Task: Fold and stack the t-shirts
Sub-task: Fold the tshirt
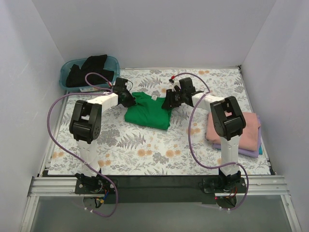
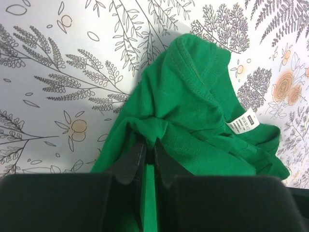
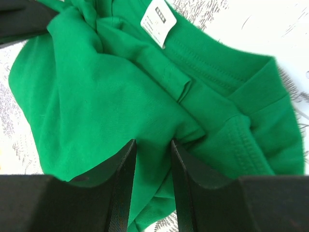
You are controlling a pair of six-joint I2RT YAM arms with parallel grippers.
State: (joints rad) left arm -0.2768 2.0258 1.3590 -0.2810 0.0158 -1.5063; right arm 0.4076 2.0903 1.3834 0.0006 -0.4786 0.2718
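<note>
The bright green t-shirt [image 1: 147, 115] lies bunched in the middle of the table. My left gripper [image 1: 130, 99] is at its left collar edge and is shut on a fold of green cloth [image 2: 193, 96]; in the left wrist view the pads [image 2: 150, 143] pinch it tight. My right gripper [image 1: 169, 102] is at the shirt's right edge. Its fingers [image 3: 153, 143] stand apart over green cloth [image 3: 111, 96] that runs between them. The salmon pink shirt [image 1: 239, 126] lies folded on the lavender one [image 1: 248, 152] at the right. The black shirt [image 1: 89, 67] hangs in the tub.
The teal plastic tub [image 1: 72, 79] stands at the back left corner. White walls close in the back and both sides. The shirt's white label [image 2: 244, 123] faces up near the collar, and also shows in the right wrist view [image 3: 159, 19]. Purple cables loop beside both arms.
</note>
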